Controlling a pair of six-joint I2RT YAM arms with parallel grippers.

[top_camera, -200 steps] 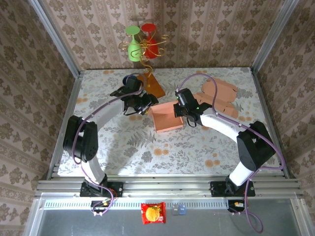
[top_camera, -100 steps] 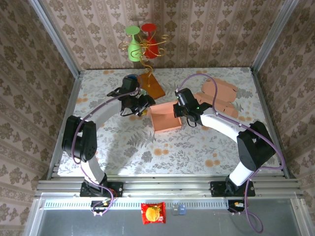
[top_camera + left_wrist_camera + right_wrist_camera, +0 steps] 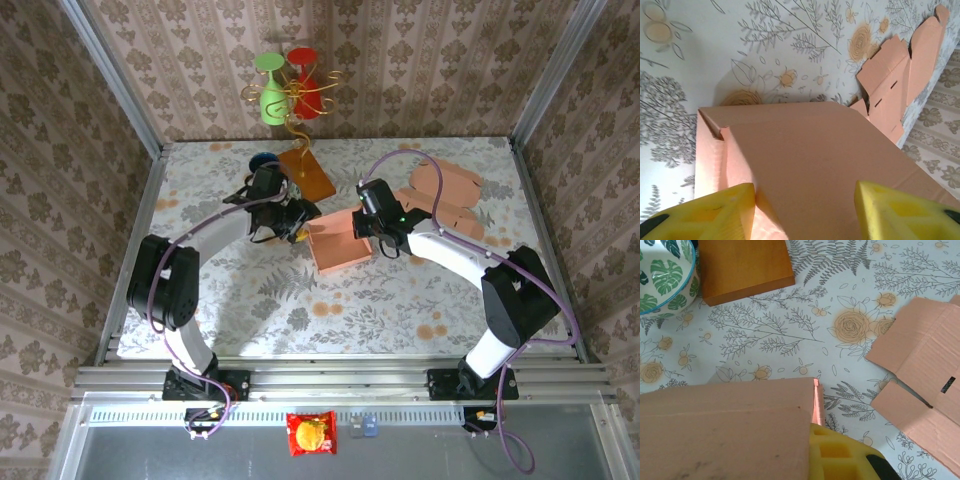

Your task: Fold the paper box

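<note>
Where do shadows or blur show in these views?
Top external view: even light, sharp, soft arm shadow left of the paper box. Left wrist view: left gripper blurred at the frame's edge, box panel partly shaded. Right wrist view: leaf-patterned bowl and wooden board sharp, nearest flap soft.

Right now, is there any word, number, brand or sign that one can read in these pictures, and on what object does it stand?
No text can be read anywhere.
On the red packet at the near edge: any print is too small and blurred to read.
On the paper box and the flat cardboard: plain surfaces, no print visible.
</note>
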